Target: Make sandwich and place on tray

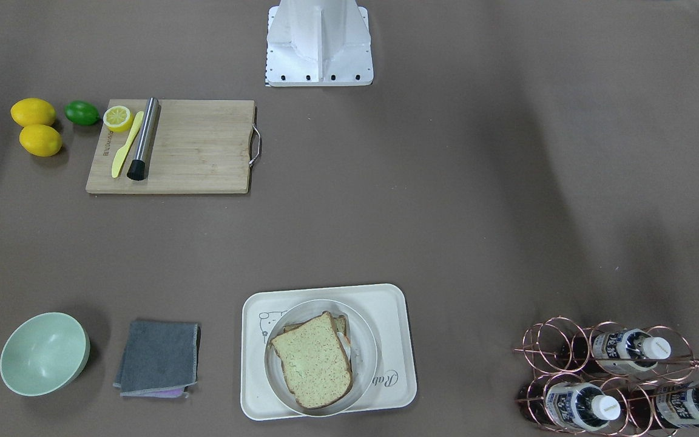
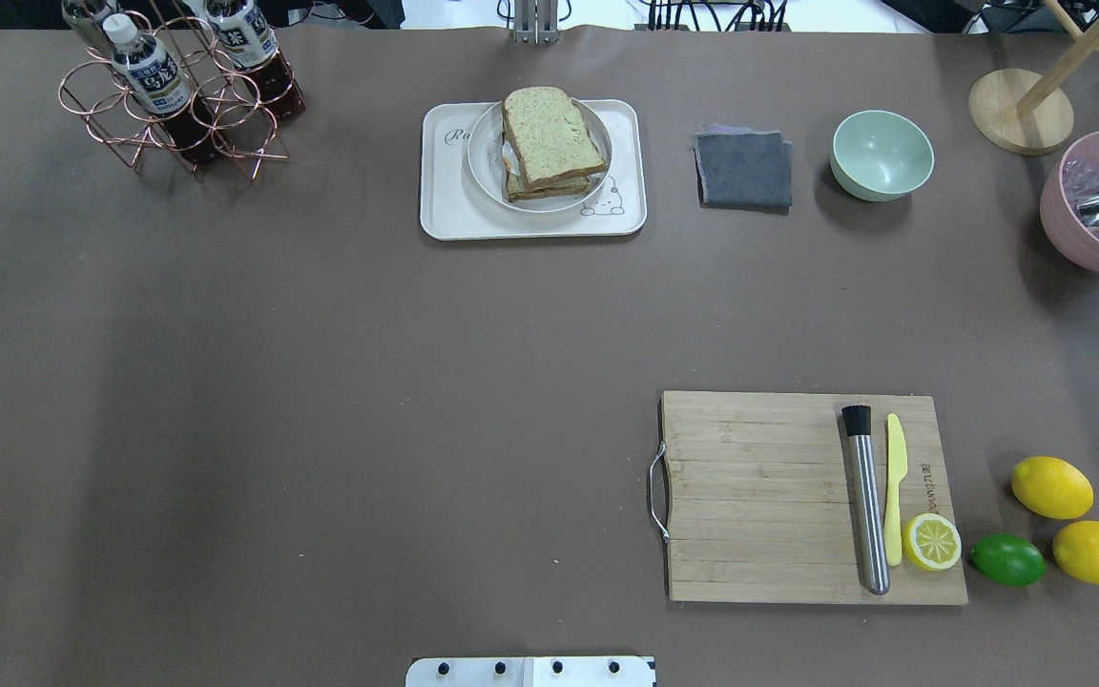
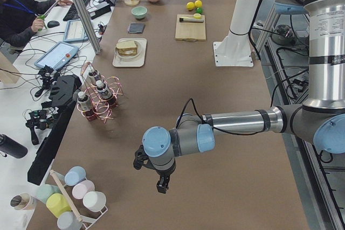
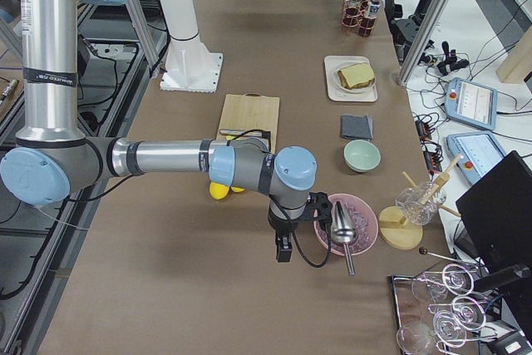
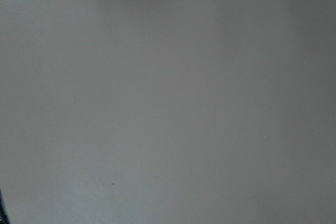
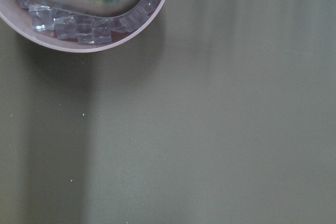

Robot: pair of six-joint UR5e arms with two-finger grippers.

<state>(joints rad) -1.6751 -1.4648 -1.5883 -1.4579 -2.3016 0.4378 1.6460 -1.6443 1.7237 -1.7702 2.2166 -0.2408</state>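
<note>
The sandwich (image 1: 313,361), two speckled bread slices with a bit of white egg at the edge, lies on a round grey-white plate (image 1: 366,346). The plate stands on the cream tray (image 1: 395,309) at the table's far side; the sandwich (image 2: 549,138) and tray (image 2: 445,215) also show in the overhead view. My left gripper (image 3: 161,184) hangs over bare table far from the tray, seen only in the exterior left view. My right gripper (image 4: 283,251) hangs beside a pink bowl, seen only in the exterior right view. I cannot tell whether either is open or shut.
A wooden cutting board (image 2: 759,496) holds a steel muddler (image 2: 864,496), a yellow knife and a lemon half. Two lemons (image 2: 1050,487) and a lime lie beside it. A grey cloth (image 2: 743,169), a green bowl (image 2: 881,155), a copper bottle rack (image 2: 177,91) and a pink ice bowl (image 2: 1098,205) stand along the far side.
</note>
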